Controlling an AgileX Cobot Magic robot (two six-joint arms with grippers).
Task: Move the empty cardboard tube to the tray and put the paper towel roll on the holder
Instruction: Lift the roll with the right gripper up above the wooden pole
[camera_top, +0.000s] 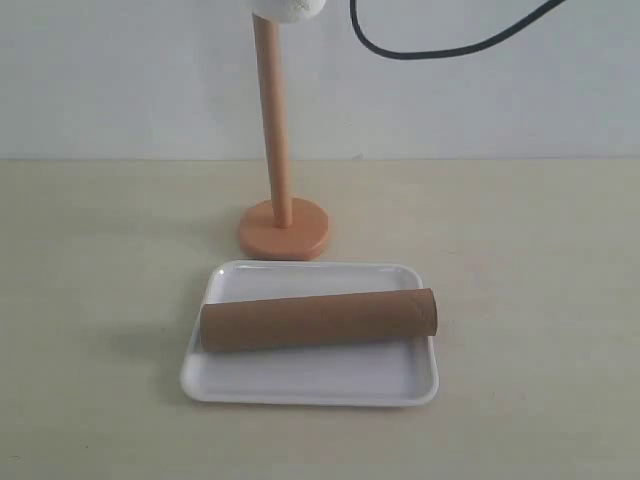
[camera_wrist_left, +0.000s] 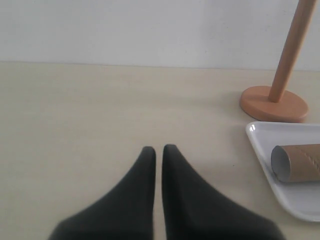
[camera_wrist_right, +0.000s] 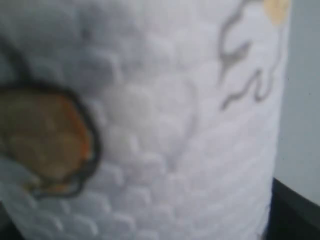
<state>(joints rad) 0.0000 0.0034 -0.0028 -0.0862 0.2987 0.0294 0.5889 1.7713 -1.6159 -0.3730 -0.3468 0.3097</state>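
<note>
The empty cardboard tube (camera_top: 318, 320) lies lengthwise across the white tray (camera_top: 310, 385); its open end (camera_wrist_left: 295, 162) also shows in the left wrist view. Behind the tray stands the holder (camera_top: 283, 228), its pole upright. The paper towel roll (camera_top: 290, 8) hangs at the pole's top, mostly cut off by the frame edge. That embossed white roll (camera_wrist_right: 165, 135) fills the right wrist view, held by the right gripper, one dark finger (camera_wrist_right: 296, 216) showing at its edge. My left gripper (camera_wrist_left: 159, 148) is shut and empty, low over the table to the left of the tray.
A black cable (camera_top: 440, 45) loops in front of the white back wall. The beige table (camera_top: 530, 260) stretches to both sides of the tray and holder.
</note>
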